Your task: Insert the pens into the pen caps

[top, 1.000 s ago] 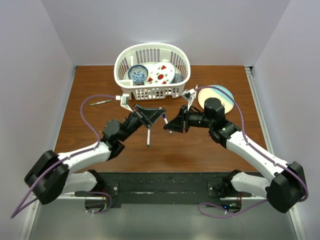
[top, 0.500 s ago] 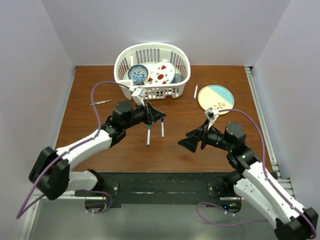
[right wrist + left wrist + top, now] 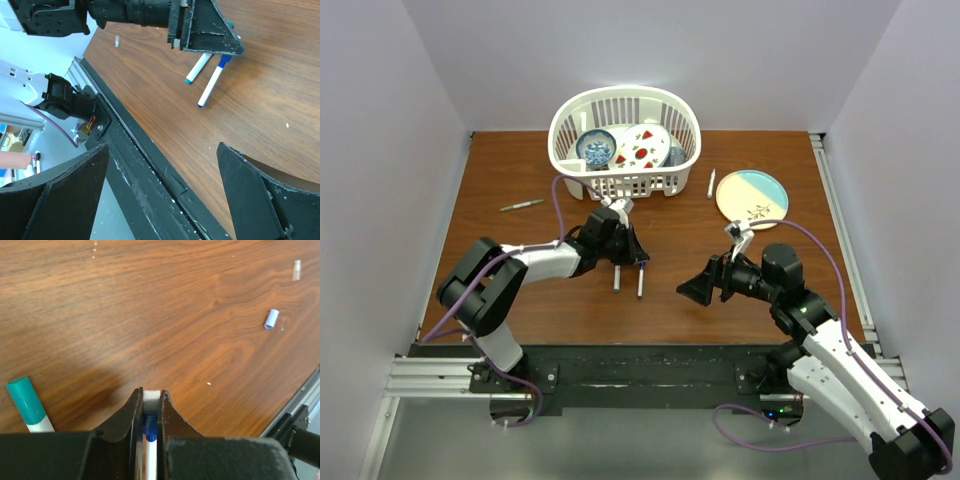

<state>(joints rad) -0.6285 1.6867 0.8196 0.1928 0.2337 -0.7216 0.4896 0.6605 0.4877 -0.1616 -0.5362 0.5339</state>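
Wooden counter (image 3: 490, 170), towards its near edge: the left gripper (image 3: 150, 396) is clamped on a blue-tipped pen (image 3: 212, 82), a teal-capped pen (image 3: 29, 407) just beside it. One loose bluish cap (image 3: 271, 318) lies apart. The right gripper (image 3: 696, 290) hangs wide open.

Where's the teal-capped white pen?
The teal-capped white pen lies mid-table in the top view, just left of the blue-tipped white pen in the left claw.
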